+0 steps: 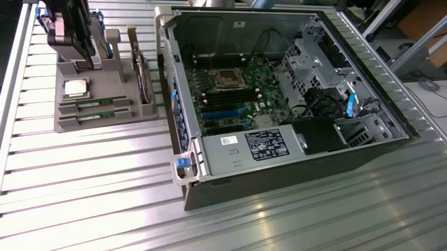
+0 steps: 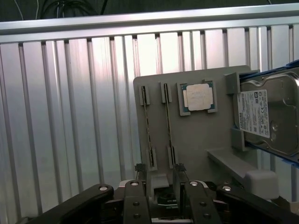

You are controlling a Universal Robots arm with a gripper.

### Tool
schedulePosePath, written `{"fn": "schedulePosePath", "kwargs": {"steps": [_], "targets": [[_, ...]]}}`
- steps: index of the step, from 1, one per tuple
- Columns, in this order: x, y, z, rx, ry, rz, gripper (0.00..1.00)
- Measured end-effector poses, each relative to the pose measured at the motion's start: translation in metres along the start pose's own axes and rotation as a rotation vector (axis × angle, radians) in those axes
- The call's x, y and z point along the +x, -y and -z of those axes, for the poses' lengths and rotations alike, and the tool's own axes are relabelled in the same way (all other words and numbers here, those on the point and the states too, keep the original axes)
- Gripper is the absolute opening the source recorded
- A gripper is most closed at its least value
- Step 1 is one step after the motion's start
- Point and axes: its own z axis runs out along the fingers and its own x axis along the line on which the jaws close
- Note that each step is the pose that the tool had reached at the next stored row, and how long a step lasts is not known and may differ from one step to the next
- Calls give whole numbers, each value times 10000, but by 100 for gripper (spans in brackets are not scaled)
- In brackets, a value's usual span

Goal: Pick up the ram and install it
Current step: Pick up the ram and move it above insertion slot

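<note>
Two ram sticks stand on edge in slots of a grey holder (image 1: 112, 123) at the exterior view's left: one ram (image 1: 94, 102) and a second (image 1: 94, 116) beside it. In the wrist view they are thin green strips, one ram (image 2: 147, 126) and the other (image 2: 169, 123). My gripper (image 1: 84, 57) hangs above the holder's far end, apart from both sticks. It is open, its fingertips (image 2: 139, 168) spread with nothing between them; the gripper (image 2: 160, 175) points down at the holder. The open computer case (image 1: 188, 157) shows dark memory slots (image 1: 227, 97) on its motherboard.
On the holder also sit a square silver processor (image 1: 75, 88) (image 2: 198, 98) and a hard drive (image 2: 268, 116) standing on edge (image 1: 143, 78). The case fills the middle and right of the ribbed metal table (image 1: 84, 183). A power supply (image 1: 258, 146) lies at the case's near end.
</note>
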Motion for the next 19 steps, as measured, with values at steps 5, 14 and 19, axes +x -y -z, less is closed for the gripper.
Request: {"fn": "schedulePosePath", "kwargs": {"steps": [5,14,19], "targets": [[0,0,-17,0,0,0,36],[1,0,-57,0,0,0,36],[1,0,-85,0,0,0,36]]}}
